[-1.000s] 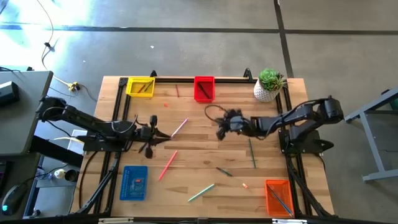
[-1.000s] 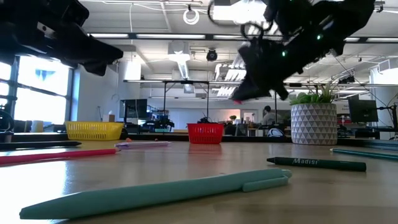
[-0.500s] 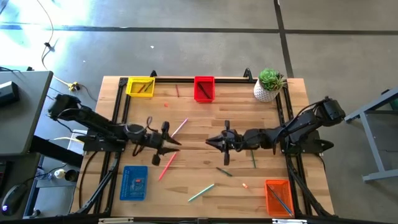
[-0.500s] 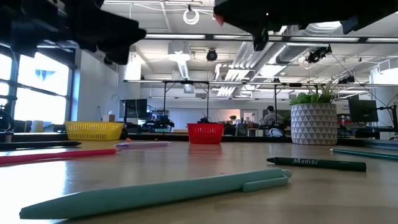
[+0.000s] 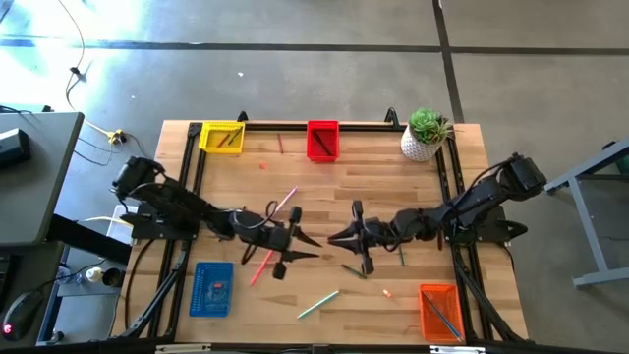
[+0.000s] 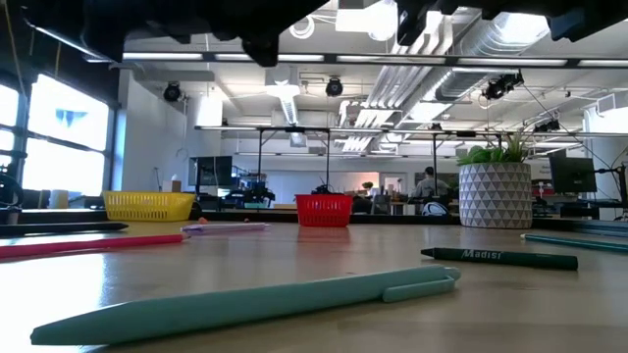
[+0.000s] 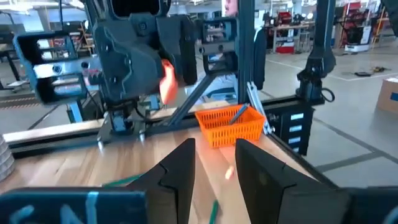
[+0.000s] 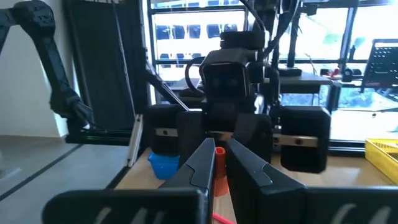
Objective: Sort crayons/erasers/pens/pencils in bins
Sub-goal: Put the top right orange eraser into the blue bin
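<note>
My two grippers face each other, level, high over the table's middle. My right gripper (image 5: 332, 237) (image 8: 221, 144) is shut on a short orange crayon (image 7: 166, 81). A short way off, toward the table's left, my left gripper (image 5: 310, 244) (image 7: 214, 144) stands open with nothing between its fingers. The yellow bin (image 5: 222, 136) and red bin (image 5: 322, 140) stand at the far edge, the blue bin (image 5: 212, 288) at the near left, and the orange bin (image 5: 440, 311) at the near right. A pink pen (image 5: 283, 202), a red pencil (image 5: 263, 264) and a teal pen (image 5: 318, 304) lie flat on the wood. My right gripper pinches the orange crayon (image 8: 219, 168) between its two fingers. The fingers lie level and point toward the table's left. The crayon is lifted well clear of the table, and one end of it shows past the fingers toward my left gripper.
A white plant pot (image 5: 425, 135) stands at the far right corner. A dark green crayon (image 6: 498, 258), a green pencil (image 5: 398, 251) and a small orange piece (image 5: 387, 292) lie at the near right. Black rails run along the table's far, left and right edges.
My left gripper has gone toward the table's right and near edges, to the middle. My right gripper has come from near the red bin toward the near edge, risen a little, and turned level to point at my left gripper, with the crayon still in it.
</note>
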Controlling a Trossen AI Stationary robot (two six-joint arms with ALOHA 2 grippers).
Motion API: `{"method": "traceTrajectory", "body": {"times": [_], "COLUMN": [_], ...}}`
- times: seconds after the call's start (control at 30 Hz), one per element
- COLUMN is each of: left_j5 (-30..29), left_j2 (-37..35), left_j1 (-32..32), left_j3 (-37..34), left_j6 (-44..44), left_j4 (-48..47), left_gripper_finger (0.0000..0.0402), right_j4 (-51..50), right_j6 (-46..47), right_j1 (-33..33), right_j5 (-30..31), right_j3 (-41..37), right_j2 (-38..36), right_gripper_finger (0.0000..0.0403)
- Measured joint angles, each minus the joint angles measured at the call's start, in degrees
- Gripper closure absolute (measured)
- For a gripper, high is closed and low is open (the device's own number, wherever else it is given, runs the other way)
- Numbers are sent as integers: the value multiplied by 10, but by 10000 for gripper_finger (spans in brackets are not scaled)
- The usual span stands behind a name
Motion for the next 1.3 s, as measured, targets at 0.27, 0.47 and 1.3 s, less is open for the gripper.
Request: {"method": "traceTrajectory", "body": {"times": [0.27,0.47,1.3], "left_j5": [-16,-23,30], "left_j2": [31,32,69], "left_j1": [0,4,-8], "left_j3": [55,59,118], "left_j6": [11,6,58], "left_j4": [3,3,-18], "left_gripper_finger": [297,297,318], "right_j4": [9,13,33], "right_j6": [-1,0,-11], "right_j1": [3,3,13], "right_j5": [-33,-52,-83], "right_j3": [0,0,1], "right_j2": [0,0,0], "right_gripper_finger": [382,382,382]}}
